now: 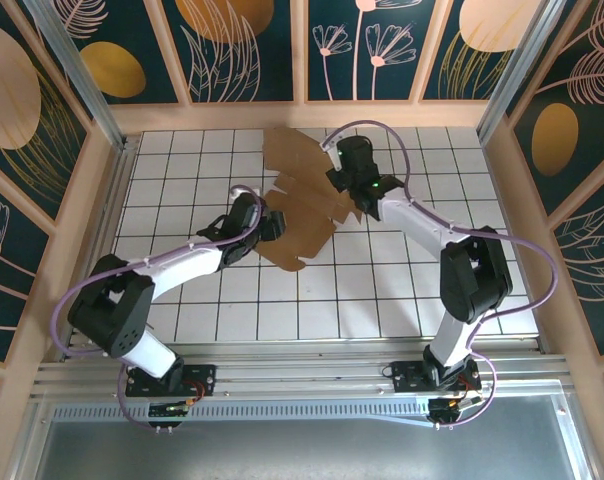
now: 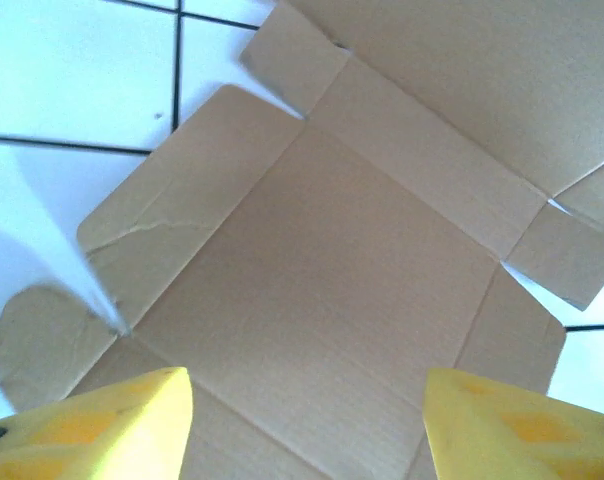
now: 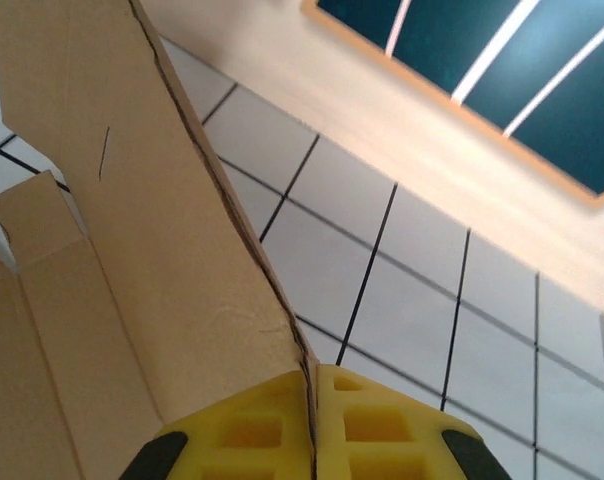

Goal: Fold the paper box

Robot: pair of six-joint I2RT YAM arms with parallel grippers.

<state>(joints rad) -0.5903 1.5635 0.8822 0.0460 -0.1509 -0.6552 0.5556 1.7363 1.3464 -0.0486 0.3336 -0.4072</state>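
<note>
The paper box point(image 1: 302, 205) is a flat brown cardboard sheet with flaps, spread at the back middle of the tiled table. My left gripper point(image 2: 307, 425) is open over the square middle panel point(image 2: 322, 300), its yellow fingers point(image 2: 112, 425) wide apart with nothing between them. In the top view that gripper point(image 1: 270, 224) sits at the sheet's left edge. My right gripper point(image 3: 312, 420) is shut on the edge of a raised flap of the paper box point(image 3: 152, 250), which stands up between its pads. From above it point(image 1: 340, 180) is at the sheet's right side.
White tiles with black grid lines cover the table point(image 1: 382, 290). A wooden rim point(image 1: 312, 115) and patterned dark walls close in the back and sides. Open tiles lie in front of the sheet.
</note>
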